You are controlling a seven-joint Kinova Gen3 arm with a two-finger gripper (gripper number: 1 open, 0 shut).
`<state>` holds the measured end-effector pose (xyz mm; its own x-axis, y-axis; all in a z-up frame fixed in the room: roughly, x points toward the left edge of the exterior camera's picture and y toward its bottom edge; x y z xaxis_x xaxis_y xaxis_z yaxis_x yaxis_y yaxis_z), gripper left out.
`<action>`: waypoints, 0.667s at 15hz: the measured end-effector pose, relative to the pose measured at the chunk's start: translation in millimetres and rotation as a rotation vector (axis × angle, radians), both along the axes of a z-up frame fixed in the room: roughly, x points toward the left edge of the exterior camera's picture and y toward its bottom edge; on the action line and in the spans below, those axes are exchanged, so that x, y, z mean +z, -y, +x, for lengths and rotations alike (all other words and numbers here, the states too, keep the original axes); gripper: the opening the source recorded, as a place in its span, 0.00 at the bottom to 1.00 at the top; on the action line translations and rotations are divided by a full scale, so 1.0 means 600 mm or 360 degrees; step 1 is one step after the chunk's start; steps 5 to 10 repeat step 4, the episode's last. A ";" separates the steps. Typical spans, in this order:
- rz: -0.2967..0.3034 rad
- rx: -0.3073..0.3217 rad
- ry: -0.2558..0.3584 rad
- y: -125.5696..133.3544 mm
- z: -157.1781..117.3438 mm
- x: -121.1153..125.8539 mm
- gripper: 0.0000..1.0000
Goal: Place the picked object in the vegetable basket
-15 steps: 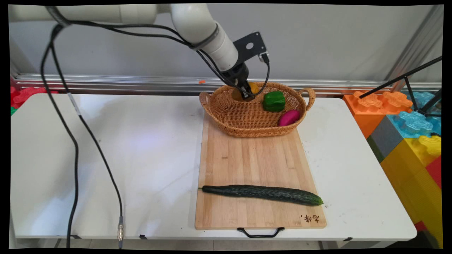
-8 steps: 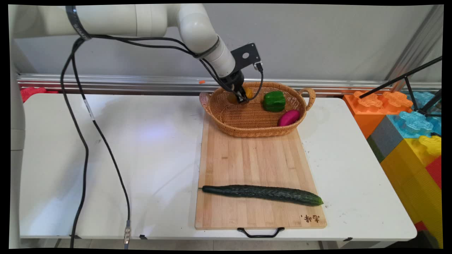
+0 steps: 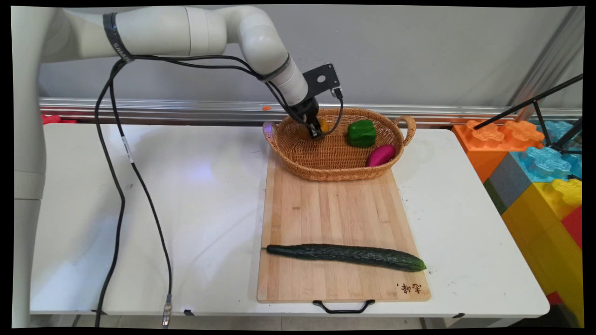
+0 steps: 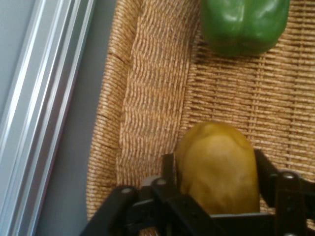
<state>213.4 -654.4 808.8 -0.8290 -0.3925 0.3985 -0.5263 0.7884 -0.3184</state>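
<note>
The black gripper (image 3: 314, 131) reaches into the basket (image 3: 326, 160) and touches a yellow thing (image 3: 322, 124). A green pepper (image 3: 361, 133) and a pink thing (image 3: 381, 155) sit close by. A cucumber (image 3: 344, 256) lies on the board (image 3: 335, 209).

The black end effector (image 4: 216, 196) has between its fingers a yellow-brown fruit (image 4: 219, 167) with a dull, mottled skin. Around it is the tan woven basket (image 3: 326, 160), with a glossy green pepper (image 4: 243, 22) beside and a magenta fruit (image 3: 381, 155) further away. The light wooden board (image 3: 335, 214) carries a dark green cucumber (image 3: 347, 256) on the white bench (image 3: 186, 209).
</note>
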 end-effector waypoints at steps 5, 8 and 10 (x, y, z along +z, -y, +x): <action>0.0024 -0.0007 -0.0011 0.003 0.001 0.002 1.00; 0.0024 -0.0007 -0.0011 0.003 0.001 0.002 1.00; 0.0024 -0.0007 -0.0011 0.003 0.001 0.002 1.00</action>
